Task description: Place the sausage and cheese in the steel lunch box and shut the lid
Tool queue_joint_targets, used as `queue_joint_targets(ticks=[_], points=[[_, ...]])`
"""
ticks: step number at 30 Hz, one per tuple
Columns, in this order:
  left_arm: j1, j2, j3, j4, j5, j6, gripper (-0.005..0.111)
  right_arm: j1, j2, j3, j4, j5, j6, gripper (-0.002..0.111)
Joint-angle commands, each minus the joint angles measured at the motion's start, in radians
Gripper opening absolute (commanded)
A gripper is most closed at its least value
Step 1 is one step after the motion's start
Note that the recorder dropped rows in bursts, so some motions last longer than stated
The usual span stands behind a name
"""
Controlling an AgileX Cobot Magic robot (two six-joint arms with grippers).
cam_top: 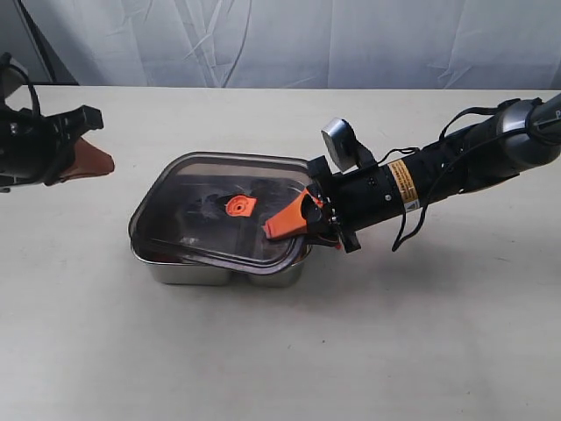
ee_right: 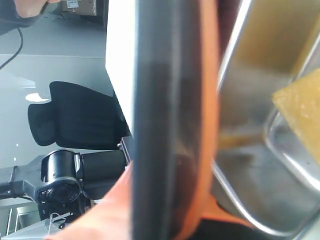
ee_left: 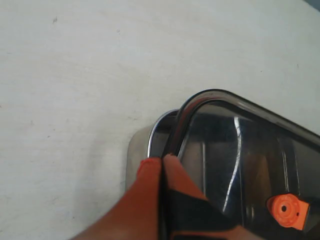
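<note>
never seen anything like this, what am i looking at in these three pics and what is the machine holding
This is a robot with two arms, each ending in a two-finger clamp with orange fingers. The wide picture comes from a camera off the arms. The other two come from small cameras on each wrist, so they look very close up. On the pale table sits a steel lunch box, with a dark see-through lid lying askew over it, not pressed down. The right gripper pinches the lid's edge. The left gripper is off to the side, shut and empty. In the right wrist view a yellow piece, the cheese, shows inside the box.
</note>
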Motion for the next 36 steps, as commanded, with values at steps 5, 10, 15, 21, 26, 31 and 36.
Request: queue_joint_targets(ticks=[5, 10, 15, 21, 26, 31, 36], points=[[-0.081, 0.089, -0.007, -0.114, -0.056, 0.131, 0.0, -0.002, 0.006, -0.003, -0.042, 0.044, 0.038, -0.001], [-0.108, 0.097, -0.018, -0.134, -0.055, 0.135, 0.0, -0.002, 0.006, -0.003, -0.042, 0.044, 0.038, -0.001], [-0.132, 0.097, -0.044, -0.185, 0.05, 0.207, 0.0, -0.002, 0.006, -0.003, -0.042, 0.044, 0.038, -0.001], [-0.202, 0.104, -0.051, -0.117, -0.013, 0.239, 0.0, -0.002, 0.006, -0.003, -0.042, 0.044, 0.038, -0.001], [-0.233, 0.131, -0.051, -0.073, -0.026, 0.216, 0.0, -0.004, 0.006, -0.003, -0.042, 0.044, 0.038, -0.001], [-0.243, 0.147, -0.051, 0.006, -0.059, 0.181, 0.0, -0.004, 0.006, -0.003, -0.042, 0.044, 0.038, -0.001], [-0.243, 0.168, -0.051, 0.023, -0.064, 0.172, 0.0, -0.004, 0.006, -0.003, -0.042, 0.044, 0.038, 0.02]])
